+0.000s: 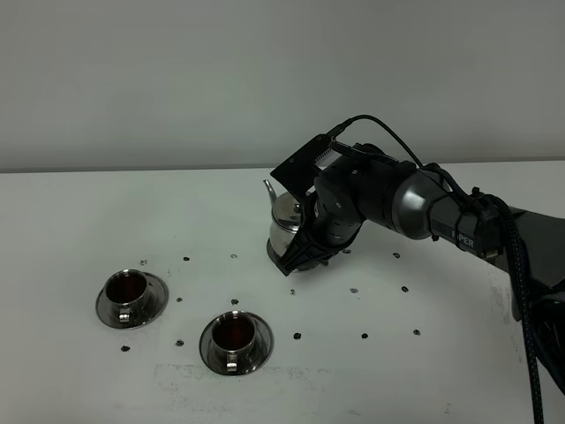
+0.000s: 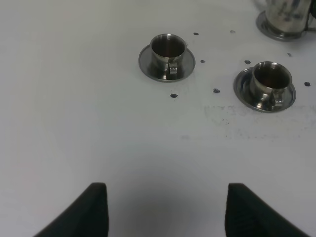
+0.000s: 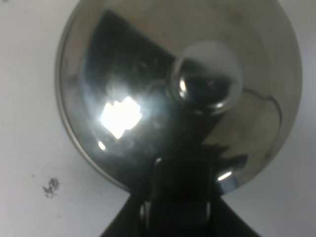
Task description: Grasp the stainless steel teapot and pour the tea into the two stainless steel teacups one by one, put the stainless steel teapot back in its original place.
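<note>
The stainless steel teapot (image 1: 284, 216) stands upright at the middle of the table with its spout pointing left. In the left wrist view the teapot (image 2: 284, 15) rests on or just over its flat steel disc (image 2: 269, 30); I cannot tell whether they touch. My right gripper (image 1: 305, 252) is shut on the pot's handle. From the right wrist I look down on the knobbed lid (image 3: 207, 79), with that gripper (image 3: 180, 197) clamped below it. Two steel teacups (image 1: 131, 291) (image 1: 235, 336) sit on saucers at the front left, with dark tea inside. My left gripper (image 2: 163, 212) hangs open over bare table.
Small dark specks (image 1: 297, 336) are scattered over the white table around the cups and the pot. The right arm (image 1: 424, 208) reaches in from the right edge, with cables trailing along it. A plain wall stands behind the table.
</note>
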`<control>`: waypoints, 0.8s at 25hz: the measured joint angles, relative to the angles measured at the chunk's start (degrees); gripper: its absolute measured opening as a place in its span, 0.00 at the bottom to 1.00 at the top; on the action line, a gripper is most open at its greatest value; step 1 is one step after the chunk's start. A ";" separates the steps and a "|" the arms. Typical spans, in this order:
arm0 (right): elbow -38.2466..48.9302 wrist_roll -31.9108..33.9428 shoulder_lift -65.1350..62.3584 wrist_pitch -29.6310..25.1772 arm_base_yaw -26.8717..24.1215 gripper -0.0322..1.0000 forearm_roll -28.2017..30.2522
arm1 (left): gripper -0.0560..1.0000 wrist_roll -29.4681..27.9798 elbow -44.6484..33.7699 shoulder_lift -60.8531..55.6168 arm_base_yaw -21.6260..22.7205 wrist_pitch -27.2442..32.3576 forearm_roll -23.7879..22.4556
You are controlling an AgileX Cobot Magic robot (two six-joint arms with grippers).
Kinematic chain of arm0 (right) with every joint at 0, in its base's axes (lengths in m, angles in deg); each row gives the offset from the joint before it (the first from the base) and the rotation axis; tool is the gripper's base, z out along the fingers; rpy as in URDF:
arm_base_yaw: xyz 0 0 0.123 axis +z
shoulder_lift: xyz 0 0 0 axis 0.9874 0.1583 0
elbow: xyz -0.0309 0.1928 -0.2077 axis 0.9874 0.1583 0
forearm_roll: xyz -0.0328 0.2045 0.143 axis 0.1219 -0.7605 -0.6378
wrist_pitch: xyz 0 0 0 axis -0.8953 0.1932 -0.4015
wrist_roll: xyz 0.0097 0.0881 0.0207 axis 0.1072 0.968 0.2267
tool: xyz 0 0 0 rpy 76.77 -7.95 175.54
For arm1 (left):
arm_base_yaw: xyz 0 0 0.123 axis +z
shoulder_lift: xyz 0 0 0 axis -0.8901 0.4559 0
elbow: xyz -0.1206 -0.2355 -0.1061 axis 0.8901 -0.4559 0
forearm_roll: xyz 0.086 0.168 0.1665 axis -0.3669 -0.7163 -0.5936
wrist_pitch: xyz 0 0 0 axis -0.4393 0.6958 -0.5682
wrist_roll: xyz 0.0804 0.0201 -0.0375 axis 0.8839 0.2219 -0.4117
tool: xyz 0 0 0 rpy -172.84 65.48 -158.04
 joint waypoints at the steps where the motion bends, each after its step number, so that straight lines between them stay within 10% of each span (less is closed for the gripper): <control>1: 0.00 0.00 0.00 0.10 0.00 0.22 0.00 | 0.59 0.00 0.00 0.00 0.00 0.00 0.00; 20: -0.04 -1.52 0.11 1.10 0.00 0.31 0.08 | 0.59 0.05 0.00 0.00 0.00 0.00 0.00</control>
